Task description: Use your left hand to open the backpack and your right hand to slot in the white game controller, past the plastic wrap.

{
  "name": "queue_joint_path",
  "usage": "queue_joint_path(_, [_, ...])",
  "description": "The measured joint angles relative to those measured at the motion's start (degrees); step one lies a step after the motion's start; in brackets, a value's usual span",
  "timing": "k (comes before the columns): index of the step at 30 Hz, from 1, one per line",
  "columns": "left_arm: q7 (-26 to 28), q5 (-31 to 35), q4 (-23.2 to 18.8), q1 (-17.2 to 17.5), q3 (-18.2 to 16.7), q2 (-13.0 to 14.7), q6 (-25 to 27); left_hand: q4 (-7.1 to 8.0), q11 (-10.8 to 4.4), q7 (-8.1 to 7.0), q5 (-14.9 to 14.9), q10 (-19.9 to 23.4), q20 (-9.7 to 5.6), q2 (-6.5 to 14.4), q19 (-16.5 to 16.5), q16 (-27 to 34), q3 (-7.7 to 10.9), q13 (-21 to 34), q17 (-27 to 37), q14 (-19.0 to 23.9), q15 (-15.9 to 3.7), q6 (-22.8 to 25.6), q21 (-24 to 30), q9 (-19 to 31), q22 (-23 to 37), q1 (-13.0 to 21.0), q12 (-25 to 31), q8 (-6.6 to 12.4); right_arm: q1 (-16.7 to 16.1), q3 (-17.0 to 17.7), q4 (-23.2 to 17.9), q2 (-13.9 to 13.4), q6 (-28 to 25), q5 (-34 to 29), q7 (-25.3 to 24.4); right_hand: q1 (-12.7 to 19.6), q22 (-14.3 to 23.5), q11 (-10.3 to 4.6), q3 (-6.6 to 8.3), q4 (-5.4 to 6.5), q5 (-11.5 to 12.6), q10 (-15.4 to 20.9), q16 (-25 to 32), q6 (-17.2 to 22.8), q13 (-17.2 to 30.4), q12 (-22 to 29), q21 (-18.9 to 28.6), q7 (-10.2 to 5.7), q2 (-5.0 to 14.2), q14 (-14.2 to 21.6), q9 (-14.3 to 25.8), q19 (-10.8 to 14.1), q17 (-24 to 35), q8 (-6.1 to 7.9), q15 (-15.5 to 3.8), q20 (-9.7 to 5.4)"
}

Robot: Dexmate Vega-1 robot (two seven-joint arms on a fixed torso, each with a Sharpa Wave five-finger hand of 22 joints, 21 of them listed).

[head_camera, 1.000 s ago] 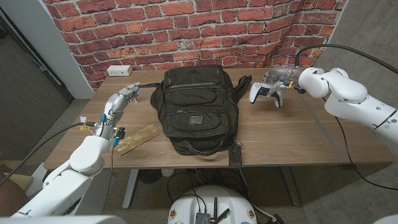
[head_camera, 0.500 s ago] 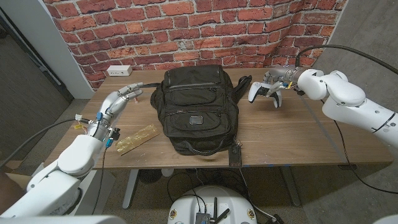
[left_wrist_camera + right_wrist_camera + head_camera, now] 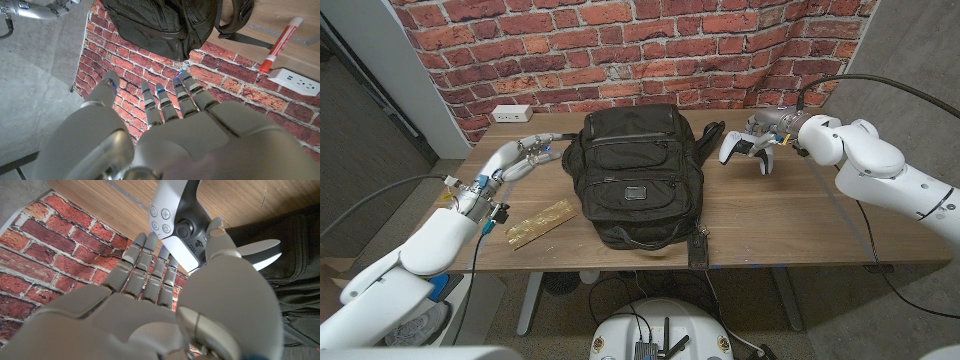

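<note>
Fingers of the left robot hand [image 3: 532, 149] are spread and hold nothing; the hand reaches toward the upper left corner of the black backpack [image 3: 634, 176] and sits just beside it, and whether it touches the fabric cannot be told. In the left wrist view the same fingers [image 3: 165, 100] point toward the backpack's top edge with a gap between them and the bag. The right robot hand [image 3: 767, 131] grips the white game controller [image 3: 743, 147], holding it to the right of the backpack, near one shoulder strap, apart from the bag body; the right wrist view shows the thumb pressed on the controller's face. The backpack lies on the wooden table [image 3: 790, 215] and looks zipped shut. Crinkled gold plastic wrap is visible on the table. Judging from this, the opening step is only starting: the left robot hand likely needs to find a zipper pull or flap and draw the bag open before the controller can go in.
</note>
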Motion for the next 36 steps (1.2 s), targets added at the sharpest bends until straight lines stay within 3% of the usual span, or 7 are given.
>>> queue_joint_path(14, [-0.8, 16.4, -1.3, 0.6, -2.3, -0.4, -3.1, 0.40, -0.83, -0.80, 0.0, 1.4, 0.13, -1.4, 1.3, 0.0, -1.52, 0.0, 0.0, 0.5, -0.07, 1.2, 0.0, 0.3, 0.0, 1.4, 0.0, 0.00, -1.2, -0.6, -1.4, -0.1, -3.4, -0.3, -1.2, 0.0, 0.0, -0.01, -0.01, 0.01, 0.0, 0.0, 0.0, 0.1, 0.0, 0.0, 0.0, 0.09, 0.00, 0.2, 0.0, 0.1, 0.1, -0.01, 0.00, -0.10])
queue_joint_path(27, [0.0, 28.5, -1.1, 1.3, -4.7, -1.7, -8.8, 0.80, -1.74, 0.22, 0.0, 2.3, -0.29, -2.7, 2.3, 0.0, -3.02, 0.0, 0.0, 1.1, -0.07, 3.5, 0.0, 0.3, 0.0, 2.7, 0.0, 0.00, -0.7, -2.3, -1.1, 1.7, -5.4, -1.3, -2.7, 0.0, 0.0, -0.01, -0.07, 0.08, 0.0, 0.6, -0.2, 0.3, 0.0, -0.4, 0.0, 0.27, 0.00, 0.4, 0.0, 0.1, 0.0, -0.07, -0.01, -0.09])
queue_joint_path(36, [0.8, 34.6, -0.8, 1.6, -5.9, -2.6, -12.4, 0.54, -2.05, -0.08, 0.0, 2.6, 0.02, -2.4, 2.6, 0.0, -3.24, 0.0, 0.0, 1.1, -0.07, 3.8, 0.0, 0.3, 0.0, 3.0, -0.2, 0.00, 0.1, -3.4, -0.3, 2.9, -6.2, -2.0, -3.2, 0.0, 0.0, -0.11, -0.08, 0.08, 0.0, 0.7, -0.3, 0.3, 0.0, -0.7, 0.0, 0.27, 0.00, 0.9, 0.0, 0.2, 0.2, -0.19, -0.07, 0.01])
